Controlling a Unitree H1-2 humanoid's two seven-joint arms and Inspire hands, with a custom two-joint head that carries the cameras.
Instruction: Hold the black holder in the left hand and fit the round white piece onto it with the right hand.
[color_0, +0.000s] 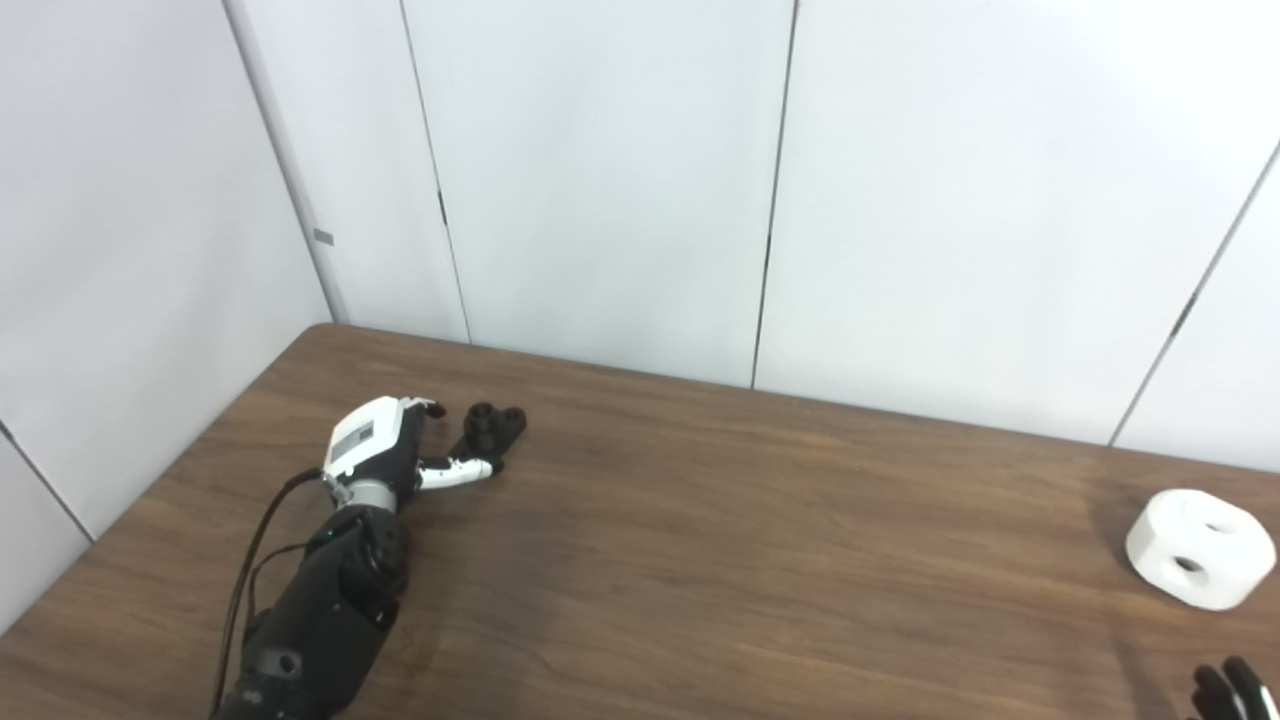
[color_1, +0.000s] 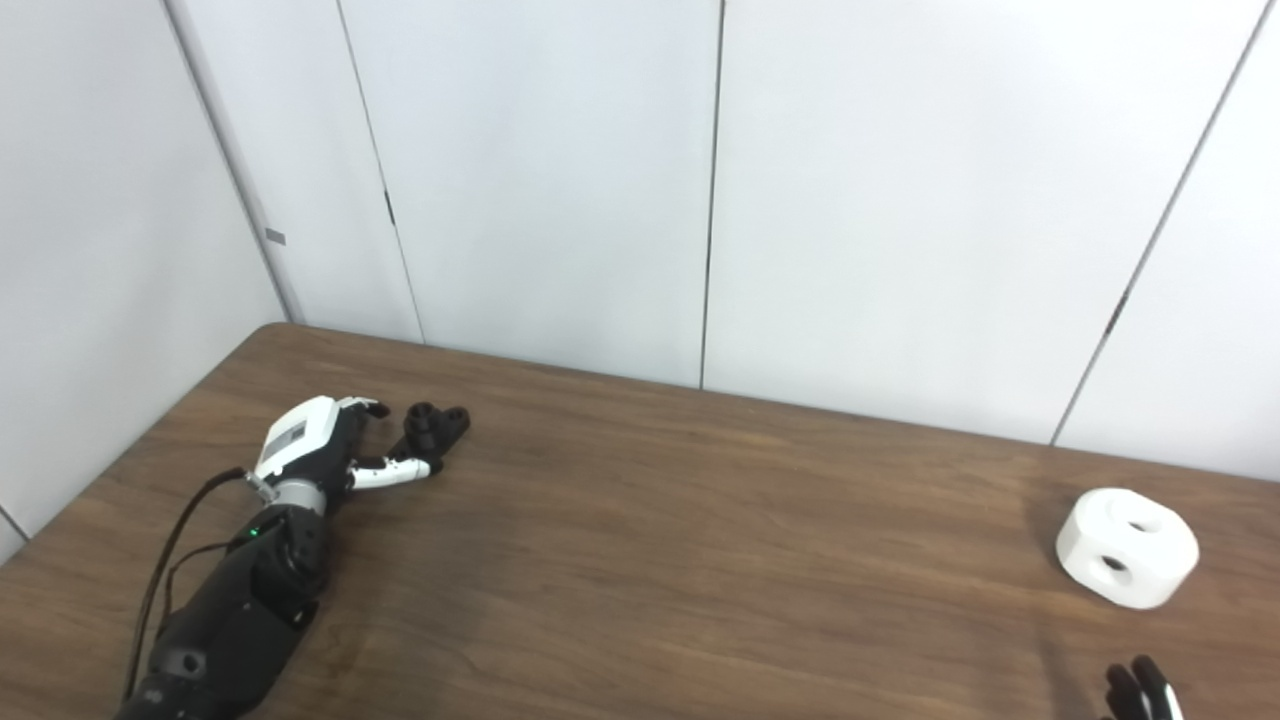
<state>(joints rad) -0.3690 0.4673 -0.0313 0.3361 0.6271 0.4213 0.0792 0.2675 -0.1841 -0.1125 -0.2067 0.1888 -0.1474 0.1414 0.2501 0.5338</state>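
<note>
While open beside the black holder (color_0: 488, 432), left hand (color_0: 385, 450) not holding yet. Round white piece (color_0: 1200, 548) untouched; right hand (color_0: 1232, 690) mostly hidden, cannot tell.

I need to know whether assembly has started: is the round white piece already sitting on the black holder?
No, the round white piece lies alone on the table's right side, far from the black holder beside the left hand.

Brown wood-grain table (color_0: 700, 560), white panelled walls (color_0: 600, 180) meeting at the far left corner, dark vertical seams between panels
</note>
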